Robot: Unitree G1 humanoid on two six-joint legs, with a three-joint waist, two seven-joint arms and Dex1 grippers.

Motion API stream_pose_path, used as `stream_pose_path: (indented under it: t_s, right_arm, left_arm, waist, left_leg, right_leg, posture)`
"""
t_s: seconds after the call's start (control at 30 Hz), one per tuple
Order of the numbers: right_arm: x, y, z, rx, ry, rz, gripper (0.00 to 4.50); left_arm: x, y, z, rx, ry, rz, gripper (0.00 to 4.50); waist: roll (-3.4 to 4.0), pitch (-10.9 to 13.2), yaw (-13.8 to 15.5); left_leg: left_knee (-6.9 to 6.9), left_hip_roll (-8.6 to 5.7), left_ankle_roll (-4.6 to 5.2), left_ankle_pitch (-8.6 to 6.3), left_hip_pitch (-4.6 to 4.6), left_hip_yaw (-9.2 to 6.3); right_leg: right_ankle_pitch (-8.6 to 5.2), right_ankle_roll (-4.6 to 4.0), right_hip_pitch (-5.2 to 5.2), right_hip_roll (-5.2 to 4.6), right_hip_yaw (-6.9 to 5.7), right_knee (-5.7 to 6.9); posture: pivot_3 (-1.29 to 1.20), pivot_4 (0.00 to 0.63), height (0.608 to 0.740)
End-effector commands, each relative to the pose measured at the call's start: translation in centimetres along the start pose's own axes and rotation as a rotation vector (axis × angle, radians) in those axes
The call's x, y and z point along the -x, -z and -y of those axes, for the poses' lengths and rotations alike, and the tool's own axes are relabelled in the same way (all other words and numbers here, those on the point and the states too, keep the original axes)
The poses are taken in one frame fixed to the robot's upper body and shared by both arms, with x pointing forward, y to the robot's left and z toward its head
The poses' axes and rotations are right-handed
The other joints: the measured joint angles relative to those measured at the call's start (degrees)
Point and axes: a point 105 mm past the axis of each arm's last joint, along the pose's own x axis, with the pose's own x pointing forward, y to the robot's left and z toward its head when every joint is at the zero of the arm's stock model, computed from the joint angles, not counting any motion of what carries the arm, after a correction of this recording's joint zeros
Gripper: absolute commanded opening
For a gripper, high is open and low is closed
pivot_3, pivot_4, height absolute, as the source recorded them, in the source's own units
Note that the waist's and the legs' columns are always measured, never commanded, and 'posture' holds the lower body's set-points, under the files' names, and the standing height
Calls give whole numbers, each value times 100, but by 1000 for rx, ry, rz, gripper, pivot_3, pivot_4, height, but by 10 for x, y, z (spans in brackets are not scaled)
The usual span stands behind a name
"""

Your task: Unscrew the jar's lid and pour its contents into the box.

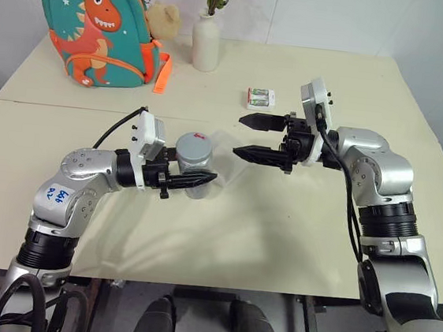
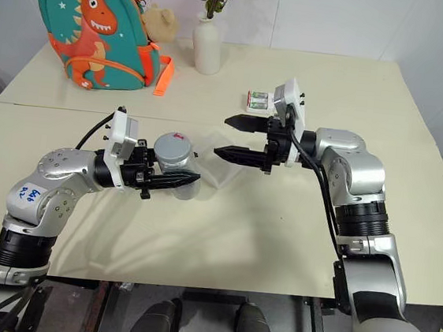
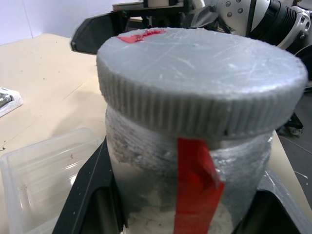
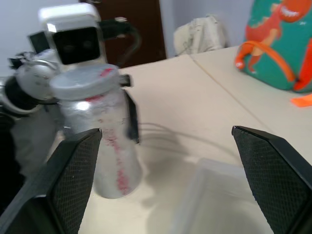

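Two claws share this job: my left gripper (image 1: 204, 179) is clamped around the jar (image 1: 194, 180), holding it upright just over the table (image 1: 277, 243), while my right gripper (image 1: 245, 136) hangs beside it with fingers spread wide, holding nothing. I judge the jar small, light and stiff; its ribbed lid (image 3: 200, 78) should give good purchase, so I would grip that rim from the side (the smooth top looks slippery). The box (image 3: 41, 178), clear and probably flimsy, lies on the table just to the right of the jar. Well apart stand a battery pack (image 1: 260, 99), a white vase (image 1: 206, 43) and a dinosaur backpack (image 1: 100, 25); nothing blocks the lid.
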Motion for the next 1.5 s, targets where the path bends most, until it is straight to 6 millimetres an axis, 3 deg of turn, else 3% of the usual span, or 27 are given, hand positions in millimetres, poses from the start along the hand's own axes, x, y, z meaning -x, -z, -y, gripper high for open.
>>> stream_pose_path:
  t_s: [0.03,0.2,0.33,0.6,0.87,1.2,1.5]
  right_arm:
    - [-14,-16,-17,47,-85,42,4483]
    - [-48,-20,-35,71,-132,50,4483]
    - [-65,-22,-43,79,-156,49,4483]
    - [-78,-20,-31,81,-82,29,4483]
    - [-68,-23,-16,87,-19,35,4483]
    - [-43,-19,-13,79,-24,10,4483]
    - [-32,-13,-9,54,-28,-19,4483]
  left_arm:
    - [1,-10,4,-36,17,27,1993]
    - [-1,-10,4,-33,22,26,1993]
    - [-2,-10,4,-32,28,26,1993]
    - [-4,-10,4,-30,33,30,1993]
    - [-4,-10,4,-29,32,32,1993]
    - [-3,-9,4,-31,30,32,1993]
    - [-4,-14,6,-29,49,57,1993]
  waist:
    - [0,0,-2]
    - [0,0,-3]
    - [0,0,26]
    - [0,0,39]
    - [0,0,30]
    - [0,0,30]
    - [0,0,31]
  left_leg:
    - [0,0,0,0,0,0]
    - [1,0,-1,0,1,0]
    - [2,0,-1,1,0,-1]
    - [2,0,-1,1,0,-1]
    - [0,0,-1,0,-1,-1]
    - [0,0,-1,1,0,-1]
    - [1,0,-1,0,-1,-1]
  right_leg:
    - [0,0,0,0,0,1]
    - [0,0,0,0,0,4]
    - [0,0,0,0,0,2]
    - [0,-1,0,0,-1,2]
    - [0,0,-2,0,-1,2]
    - [0,0,-2,0,-1,3]
    - [0,0,-2,0,-1,2]
  posture:
    - [0,150,740]
    - [0,150,740]
    - [0,150,740]
    - [0,150,740]
    - [0,150,740]
    - [0,150,740]
    - [0,150,740]
